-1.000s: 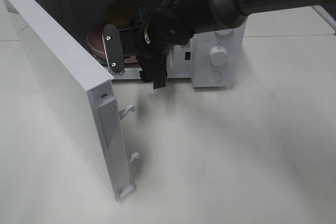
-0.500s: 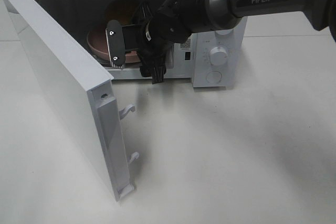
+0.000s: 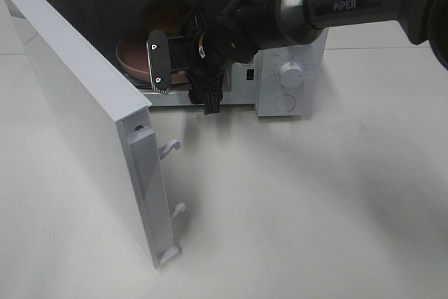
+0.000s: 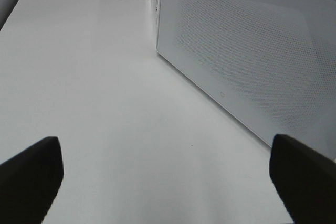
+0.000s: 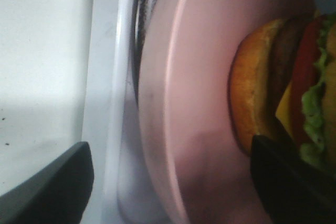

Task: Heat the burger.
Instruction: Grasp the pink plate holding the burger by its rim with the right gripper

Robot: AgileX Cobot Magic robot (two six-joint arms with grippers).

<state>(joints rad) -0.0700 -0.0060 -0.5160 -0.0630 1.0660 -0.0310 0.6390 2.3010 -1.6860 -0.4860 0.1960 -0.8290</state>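
- golden burger (image 5: 257,103): soft, light, stacked; likely to shift.
- sits on pink dish (image 3: 133,57) inside microwave (image 3: 290,75); best handled by the dish rim.
- right gripper (image 3: 183,68): spread, grasping nothing.
- left gripper (image 4: 168,182): spread, empty.

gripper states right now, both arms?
Left gripper: open, holding nothing, over the table beside the microwave door.
Right gripper: open at the microwave mouth, not gripping the pink dish or the burger.
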